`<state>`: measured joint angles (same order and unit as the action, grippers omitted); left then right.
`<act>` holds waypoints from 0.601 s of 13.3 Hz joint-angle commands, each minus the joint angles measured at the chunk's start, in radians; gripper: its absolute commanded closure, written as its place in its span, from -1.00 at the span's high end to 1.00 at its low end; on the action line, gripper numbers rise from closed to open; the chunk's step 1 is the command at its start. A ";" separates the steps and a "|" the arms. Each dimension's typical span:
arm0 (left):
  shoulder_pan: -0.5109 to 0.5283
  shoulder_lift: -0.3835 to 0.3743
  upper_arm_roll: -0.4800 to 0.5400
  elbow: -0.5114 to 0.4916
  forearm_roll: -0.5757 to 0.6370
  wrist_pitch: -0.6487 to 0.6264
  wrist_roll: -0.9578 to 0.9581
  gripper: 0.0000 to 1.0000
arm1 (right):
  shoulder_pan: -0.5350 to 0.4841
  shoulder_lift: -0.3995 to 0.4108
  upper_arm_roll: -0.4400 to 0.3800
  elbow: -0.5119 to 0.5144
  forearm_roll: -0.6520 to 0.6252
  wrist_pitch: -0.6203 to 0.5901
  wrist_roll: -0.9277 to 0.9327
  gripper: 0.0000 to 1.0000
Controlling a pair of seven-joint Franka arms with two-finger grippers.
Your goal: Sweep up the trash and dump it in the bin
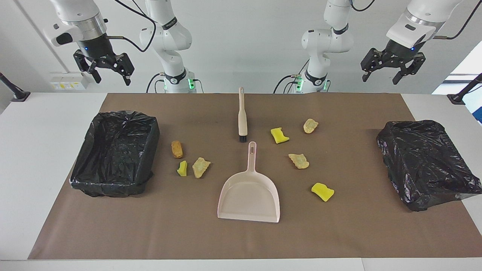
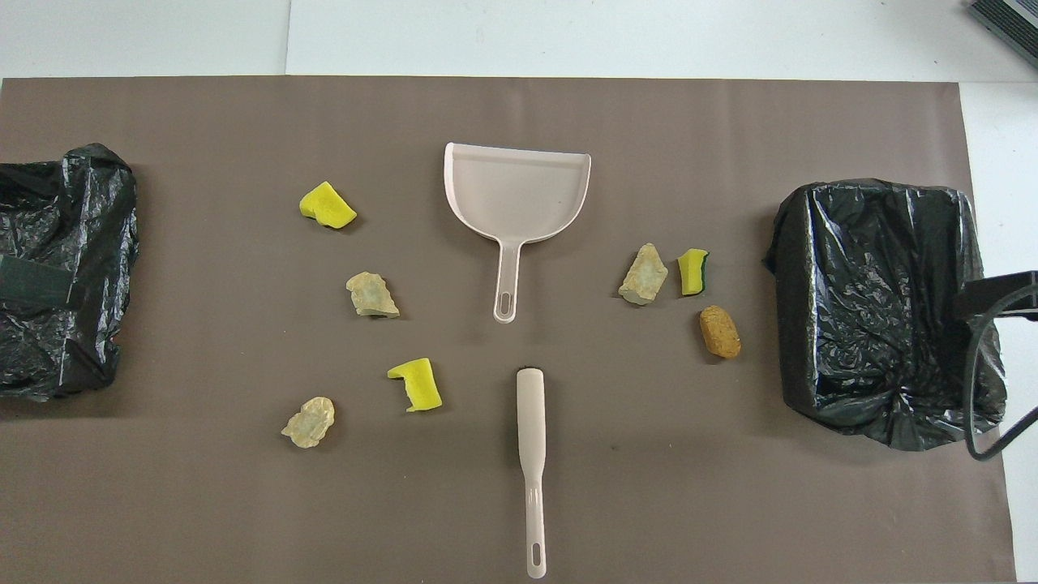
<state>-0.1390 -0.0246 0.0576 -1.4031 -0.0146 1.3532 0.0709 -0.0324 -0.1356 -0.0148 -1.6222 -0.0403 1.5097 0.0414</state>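
A: While both pincers hang apart and empty, where's your trash point(image 1: 298, 160)?
B: Scattered on the counter point(image 1: 339, 233) around the dustpan point(image 1: 249, 195). Light, soft scraps; you'd sweep, not pinch. Take the stiff brush point(image 1: 242, 113) by its slim handle

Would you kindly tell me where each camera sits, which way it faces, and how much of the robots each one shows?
Facing view: high across the table, looking at the robots; both arms show, left gripper and right gripper open, raised and waiting.
Overhead view: high above the robots' end, looking steeply down and forward; just a bit of each gripper shows, at the side edges.
Shared, half a turn apart: dustpan, brush, seven scraps, open bin, and crumpled bag.
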 commanded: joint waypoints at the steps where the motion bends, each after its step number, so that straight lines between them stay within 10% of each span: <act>1: -0.005 -0.003 0.004 0.009 0.013 -0.002 0.003 1.00 | -0.008 -0.012 -0.001 -0.019 0.019 0.020 0.003 1.00; 8: -0.014 -0.005 -0.013 0.009 0.013 -0.003 -0.008 1.00 | -0.008 -0.010 -0.001 -0.013 0.020 0.004 0.005 1.00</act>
<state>-0.1427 -0.0246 0.0406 -1.4031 -0.0146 1.3536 0.0703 -0.0324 -0.1356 -0.0148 -1.6224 -0.0403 1.5097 0.0414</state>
